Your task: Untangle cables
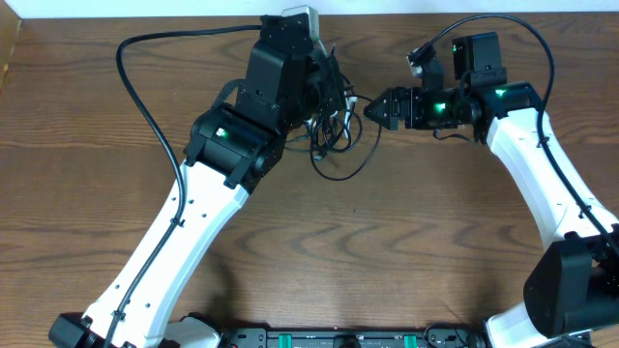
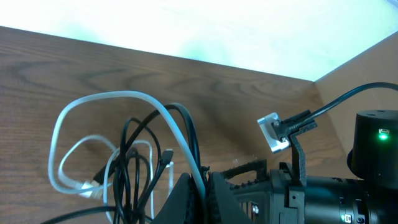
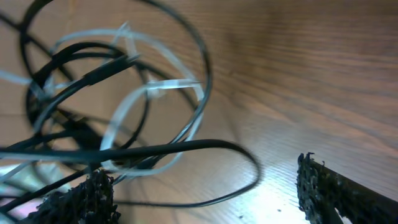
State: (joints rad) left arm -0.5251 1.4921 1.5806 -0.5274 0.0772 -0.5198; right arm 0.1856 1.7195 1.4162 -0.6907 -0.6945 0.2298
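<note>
Right gripper [image 3: 199, 177], wide open, empty, should pinch one black loop [image 3: 186, 148] only; left gripper [image 2: 199, 194] clamped on cables [image 1: 334, 135], near bench [image 1: 387, 261] far edge.

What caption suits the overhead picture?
Left claw shut on a tangle of thin black and white cables, open right claw facing it.

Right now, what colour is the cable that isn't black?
White. The white cable shows best in the left wrist view.
</note>
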